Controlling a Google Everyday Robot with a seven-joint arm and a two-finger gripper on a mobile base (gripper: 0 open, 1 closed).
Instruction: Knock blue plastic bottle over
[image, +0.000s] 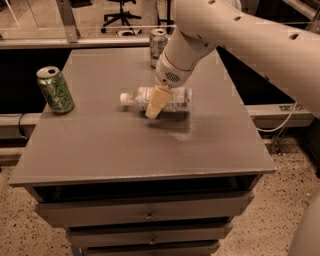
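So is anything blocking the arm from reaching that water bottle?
Nothing visible does. The end effector is right at the blue plastic bottle, which lies on its side. The green can and the pale can stand well apart.

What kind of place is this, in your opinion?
Probably an office or lab: a grey drawer cabinet, a swivel chair behind it. The end effector is at the lying blue plastic bottle.

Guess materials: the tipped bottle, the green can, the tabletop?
Blue plastic bottle: clear thin plastic, see-through body, white cap, printed label. Green can: likely aluminium, shiny metal lid, glossy print. Table: matte grey, probably painted metal or laminate; can't tell. Gripper, at the bottle's middle: tan, plastic-looking.
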